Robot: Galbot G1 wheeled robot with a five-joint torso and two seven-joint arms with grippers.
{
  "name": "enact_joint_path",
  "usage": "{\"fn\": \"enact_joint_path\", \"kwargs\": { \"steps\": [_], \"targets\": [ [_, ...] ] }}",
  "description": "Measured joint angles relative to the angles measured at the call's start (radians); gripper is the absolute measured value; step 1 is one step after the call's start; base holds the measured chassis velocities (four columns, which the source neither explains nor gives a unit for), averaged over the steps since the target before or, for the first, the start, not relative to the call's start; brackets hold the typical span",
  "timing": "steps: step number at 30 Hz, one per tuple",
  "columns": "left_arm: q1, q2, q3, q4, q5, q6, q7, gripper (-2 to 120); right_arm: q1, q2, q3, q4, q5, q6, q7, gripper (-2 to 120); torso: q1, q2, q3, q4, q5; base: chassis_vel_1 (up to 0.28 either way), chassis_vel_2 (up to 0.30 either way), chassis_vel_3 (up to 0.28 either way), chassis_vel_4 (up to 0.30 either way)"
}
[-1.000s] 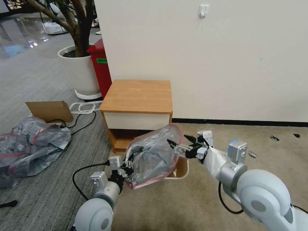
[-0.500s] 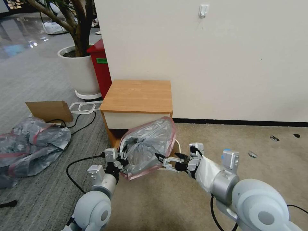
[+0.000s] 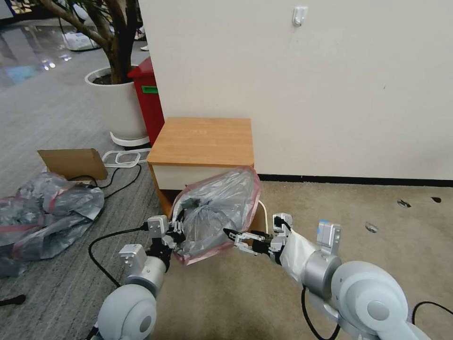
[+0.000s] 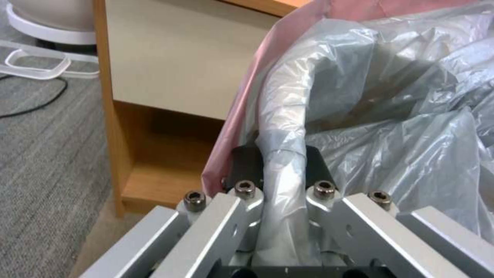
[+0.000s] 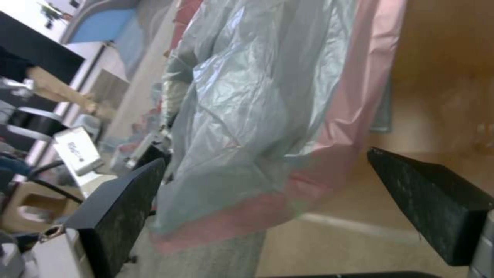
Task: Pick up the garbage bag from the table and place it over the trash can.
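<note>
Left gripper [image 3: 175, 232]: pinched on the covered bin rim.
Right gripper [image 3: 234, 236]: spread, just beside the pink band.
Garbage bag [image 3: 214, 210]: draped over the trash can [image 3: 263, 213], before the table [image 3: 203, 141].
Risk: one-sided hold; a tug could slip the band off.

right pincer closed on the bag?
No: the right pincer is open, its two black fingers spread either side of the garbage bag.
</note>
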Motion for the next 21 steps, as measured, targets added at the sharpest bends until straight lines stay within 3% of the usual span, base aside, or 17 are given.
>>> {"fn": "enact_joint_path", "kwargs": {
  "steps": [11,17,19,21],
  "targets": [
    [0.001,0.001,-0.010,-0.015,-0.043,0.001,0.007,5,0.000,0.040,0.003,-0.030,0.025,0.026,-0.027,97,0.000,0.000,0.000,0.0000,0.0000,0.000,0.000,0.000,0.000],
    [-0.004,-0.002,-0.019,-0.017,-0.103,0.011,0.001,5,-0.005,0.057,0.002,-0.036,-0.006,0.044,-0.052,72,0.000,0.000,0.000,-0.0001,0.0001,0.000,0.000,0.000,0.000],
    [-0.004,-0.002,-0.019,-0.017,-0.106,0.013,0.000,5,-0.006,0.057,0.002,-0.036,-0.011,0.044,-0.054,70,0.000,0.000,0.000,-0.0001,0.0000,0.000,0.000,0.000,0.000],
    [-0.006,-0.007,-0.019,-0.015,-0.120,0.017,-0.004,5,-0.010,0.059,-0.002,-0.036,-0.039,0.046,-0.062,57,0.000,0.000,0.000,0.0000,0.0001,0.000,0.000,0.000,0.000]
  ]
}}
